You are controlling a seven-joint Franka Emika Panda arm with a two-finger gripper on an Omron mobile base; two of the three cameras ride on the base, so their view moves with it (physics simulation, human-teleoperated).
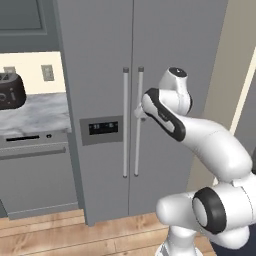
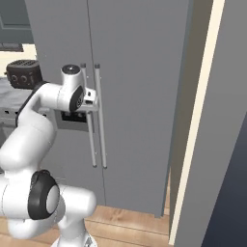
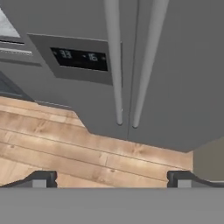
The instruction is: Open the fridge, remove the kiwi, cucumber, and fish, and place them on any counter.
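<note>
The fridge (image 1: 165, 50) (image 2: 140, 72) (image 3: 175, 87) stands with both doors shut, so the kiwi, cucumber and fish are hidden. Two long bar handles run side by side at the door seam: the left handle (image 1: 125, 125) (image 3: 113, 65) and the right handle (image 1: 138, 150) (image 2: 100, 135) (image 3: 148, 65). My gripper (image 1: 140, 113) (image 2: 91, 101) (image 3: 111, 179) hovers short of the right handle's upper half, open, its fingertips wide apart with nothing between them. The marbled counter (image 1: 35, 112) lies left of the fridge.
A dark toaster (image 1: 10, 90) (image 2: 24, 73) sits on the counter above a grey dishwasher front (image 1: 35, 170). The dark display panel (image 1: 102, 128) (image 3: 81, 59) is on the left door. A beige wall (image 2: 212, 144) closes in on the right. The floor (image 3: 65, 144) is wood.
</note>
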